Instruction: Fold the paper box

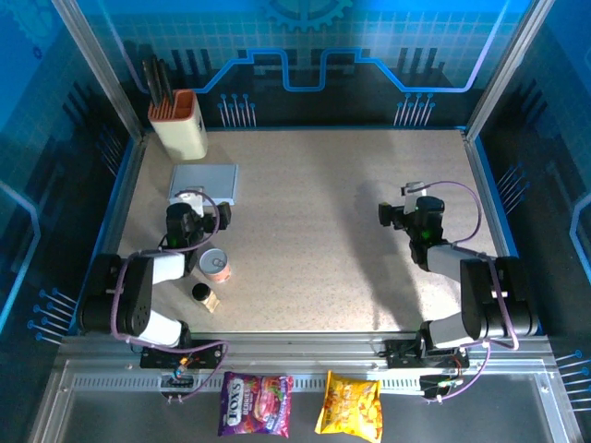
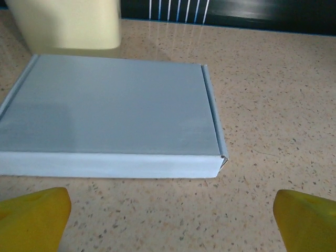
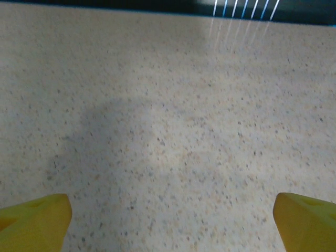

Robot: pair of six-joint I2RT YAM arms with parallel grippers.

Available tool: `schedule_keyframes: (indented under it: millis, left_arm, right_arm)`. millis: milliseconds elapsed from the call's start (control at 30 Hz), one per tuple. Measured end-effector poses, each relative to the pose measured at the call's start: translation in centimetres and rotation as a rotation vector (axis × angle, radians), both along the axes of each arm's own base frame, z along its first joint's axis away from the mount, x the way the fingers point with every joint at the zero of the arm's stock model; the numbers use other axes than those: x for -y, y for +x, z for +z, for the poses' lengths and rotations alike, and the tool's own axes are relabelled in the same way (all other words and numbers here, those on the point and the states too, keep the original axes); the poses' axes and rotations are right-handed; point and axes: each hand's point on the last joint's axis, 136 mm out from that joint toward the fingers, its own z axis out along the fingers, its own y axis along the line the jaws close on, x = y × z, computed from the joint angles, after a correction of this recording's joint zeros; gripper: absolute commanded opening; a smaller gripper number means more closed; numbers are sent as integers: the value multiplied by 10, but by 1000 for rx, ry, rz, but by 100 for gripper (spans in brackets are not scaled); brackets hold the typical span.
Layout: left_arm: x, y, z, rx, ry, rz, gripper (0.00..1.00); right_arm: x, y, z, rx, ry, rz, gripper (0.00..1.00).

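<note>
The paper box (image 1: pixel 204 183) lies closed and flat at the back left of the table, a shallow white-grey rectangle. In the left wrist view the paper box (image 2: pixel 110 113) fills the upper middle, its near wall facing the camera. My left gripper (image 1: pixel 188 205) sits just in front of that wall, open, with its yellow fingertips (image 2: pixel 32 216) wide apart and only bare table between them. My right gripper (image 1: pixel 406 205) rests at the right of the table, open over bare surface, its yellow fingertips (image 3: pixel 34 220) at the frame's lower corners with nothing between.
A tall cream holder (image 1: pixel 179 125) with an orange top stands behind the box. A small can (image 1: pixel 215 265) and a dark-capped little bottle (image 1: pixel 205 296) sit by the left arm. Two snack bags (image 1: pixel 254 404) lie on the rail below the table edge.
</note>
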Motion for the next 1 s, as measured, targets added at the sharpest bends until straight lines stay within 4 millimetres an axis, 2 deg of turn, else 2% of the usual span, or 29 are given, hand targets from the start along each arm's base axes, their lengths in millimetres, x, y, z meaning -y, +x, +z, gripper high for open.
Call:
schedule_keyframes:
  millis: [133,300,1000]
  left_arm:
    - [2,-3,-16,-11,9,-20,100]
    - [4,-1,-9,23,12,-27,100]
    - [2,0,-8,27,16,-17,100]
  right_arm:
    - [-7,1,-7,18,16,34,99]
    - [-13,-3,-17,26,10,64,99]
    - [-13,2,-6,81,4,69,99]
